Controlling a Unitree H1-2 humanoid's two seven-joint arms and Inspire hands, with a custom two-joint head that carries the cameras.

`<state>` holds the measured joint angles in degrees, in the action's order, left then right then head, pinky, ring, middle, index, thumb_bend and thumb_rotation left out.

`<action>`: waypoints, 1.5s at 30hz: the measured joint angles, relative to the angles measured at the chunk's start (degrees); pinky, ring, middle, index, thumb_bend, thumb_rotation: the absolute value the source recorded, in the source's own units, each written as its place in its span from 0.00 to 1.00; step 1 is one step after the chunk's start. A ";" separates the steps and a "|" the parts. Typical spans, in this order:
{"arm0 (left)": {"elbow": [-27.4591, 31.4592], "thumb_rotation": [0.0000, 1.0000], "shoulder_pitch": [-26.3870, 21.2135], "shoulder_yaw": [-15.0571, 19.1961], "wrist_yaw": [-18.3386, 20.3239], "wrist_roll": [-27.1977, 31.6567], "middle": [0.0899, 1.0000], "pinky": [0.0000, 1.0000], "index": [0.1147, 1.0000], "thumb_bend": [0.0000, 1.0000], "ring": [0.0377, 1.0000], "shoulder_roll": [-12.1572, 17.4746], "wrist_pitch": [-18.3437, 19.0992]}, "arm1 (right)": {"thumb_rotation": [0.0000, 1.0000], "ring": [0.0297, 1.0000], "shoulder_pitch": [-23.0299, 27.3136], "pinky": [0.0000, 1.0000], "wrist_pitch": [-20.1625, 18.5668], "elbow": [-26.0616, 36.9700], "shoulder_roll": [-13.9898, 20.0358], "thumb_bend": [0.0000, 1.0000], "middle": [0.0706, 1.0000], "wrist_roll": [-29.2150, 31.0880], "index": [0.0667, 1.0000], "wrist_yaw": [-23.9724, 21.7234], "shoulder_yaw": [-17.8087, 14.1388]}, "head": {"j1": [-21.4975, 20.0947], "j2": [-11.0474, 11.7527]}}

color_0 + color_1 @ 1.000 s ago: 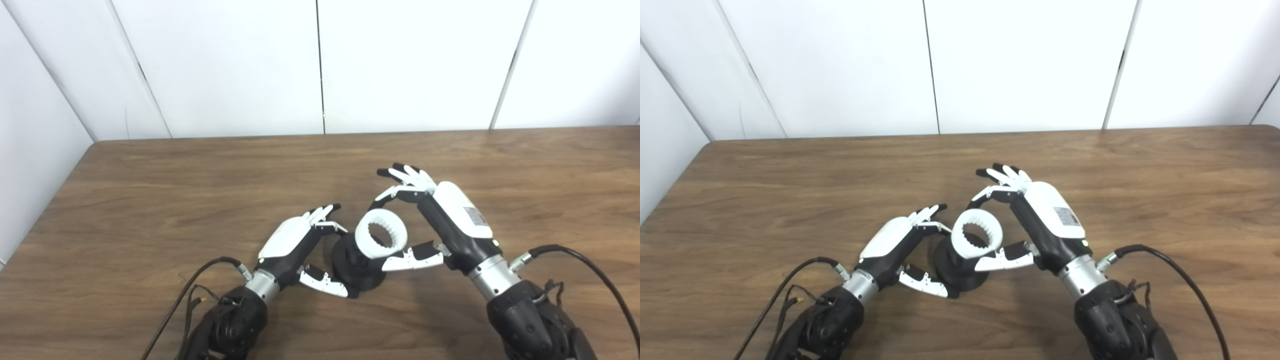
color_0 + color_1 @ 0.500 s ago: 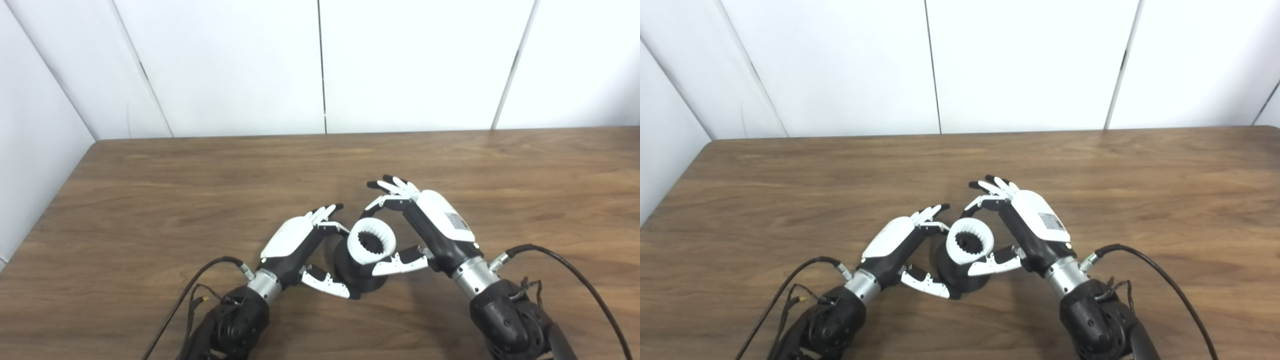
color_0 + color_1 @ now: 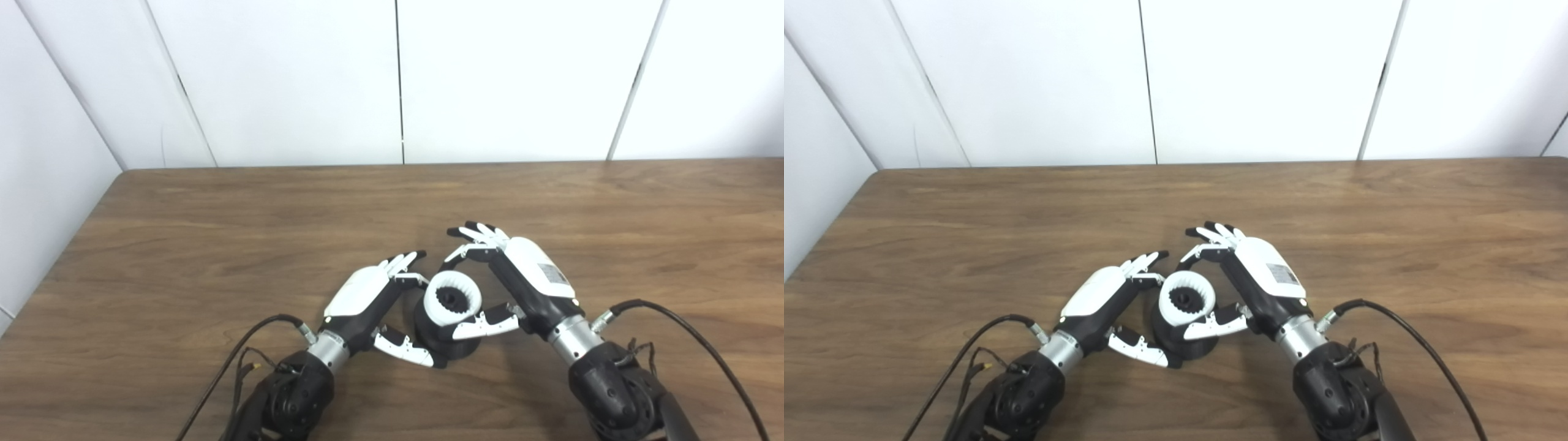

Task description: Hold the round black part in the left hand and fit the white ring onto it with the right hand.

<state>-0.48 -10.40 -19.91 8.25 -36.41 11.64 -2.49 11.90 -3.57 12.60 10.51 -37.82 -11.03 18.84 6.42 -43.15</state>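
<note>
I'm looking at a bare test-lab bench: plain wooden tabletop, white panelled walls closing it in.

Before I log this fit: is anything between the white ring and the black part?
Nothing visible. The white ring, held by the right robot hand, sits over the round black part, steadied by the left robot hand.

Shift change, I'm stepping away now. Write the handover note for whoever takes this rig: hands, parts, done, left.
Left hand: open around the round black part, which stands on the table.
Right hand: shut on the white ring, pinched between fingers and thumb.
Done: ring brought over the black part, its toothed hub showing through the ring's hole.
Left: whether the ring is fully seated cannot be told; press it home if needed, then release the right hand.
</note>
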 measured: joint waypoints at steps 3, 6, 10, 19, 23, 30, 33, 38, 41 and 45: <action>0.08 0.41 0.01 -0.02 0.00 -0.07 1.00 1.00 0.57 0.99 1.00 0.00 0.02 | 0.31 0.96 0.10 1.00 0.01 -0.02 -0.02 0.80 0.89 -0.03 0.56 -0.06 0.24 | 0.18 -0.17; 0.08 0.41 0.05 -0.13 -0.16 -0.18 1.00 1.00 0.58 1.00 1.00 0.00 0.01 | 0.31 0.96 0.10 1.00 0.04 -0.29 -0.07 0.80 0.89 -0.07 0.56 -0.08 0.64 | 0.35 -0.26; 0.08 0.43 0.06 -0.14 -0.27 -0.21 1.00 1.00 0.58 1.00 1.00 0.00 0.00 | 0.31 0.96 0.13 1.00 0.05 -0.46 -0.32 0.80 0.89 -0.08 0.56 -0.10 0.86 | 0.35 -0.35; 0.37 0.40 0.06 -0.14 0.08 -0.01 1.00 1.00 0.57 1.00 1.00 -0.08 0.52 | 0.38 0.98 0.86 1.00 -0.43 -0.43 -0.17 0.82 0.92 -0.85 0.63 -2.42 1.92 | 0.09 -0.61; 0.83 0.39 0.06 -0.11 0.82 0.23 1.00 1.00 0.56 0.99 1.00 -0.15 1.18 | 0.39 0.99 0.86 1.00 -1.82 -0.02 0.35 0.87 0.94 -1.57 0.72 -4.92 2.23 | 0.00 -0.53; 0.98 0.39 0.06 0.00 1.16 0.27 1.00 1.00 0.57 0.97 1.00 -0.13 1.23 | 0.41 1.00 0.99 0.99 -3.84 1.42 1.45 0.94 0.98 -2.31 0.88 -7.29 1.91 | -0.09 -0.62; 1.22 0.38 0.06 0.06 1.54 0.27 1.00 1.00 0.57 0.97 1.00 -0.05 1.34 | 0.41 1.00 0.99 0.99 -4.18 1.43 2.04 0.95 0.99 -2.43 0.91 -7.34 1.74 | -0.09 -0.62; 1.36 0.37 0.06 0.26 2.05 0.42 1.00 1.00 0.57 0.97 1.00 -0.01 1.39 | 0.41 1.00 0.99 1.00 -4.32 1.56 2.59 0.97 1.00 -2.42 0.95 -7.54 1.51 | -0.09 -0.53; 1.39 0.39 0.06 0.27 2.11 0.42 1.00 1.00 0.57 0.97 1.00 0.01 1.39 | 0.41 1.00 0.99 1.00 -4.74 1.85 2.59 0.99 1.00 -2.42 0.98 -8.56 1.56 | -0.44 -0.62; 1.64 0.37 0.09 0.37 2.42 0.44 1.00 1.00 0.57 0.97 1.00 0.03 1.57 | 0.43 1.00 1.06 1.00 -7.23 3.23 3.17 1.00 1.00 -2.86 1.00 -11.66 1.53 | -0.79 -0.70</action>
<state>1.15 -10.31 -19.54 10.67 -35.97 11.67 -0.92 12.97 -10.80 15.83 13.68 -40.68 -22.69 20.37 5.63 -43.86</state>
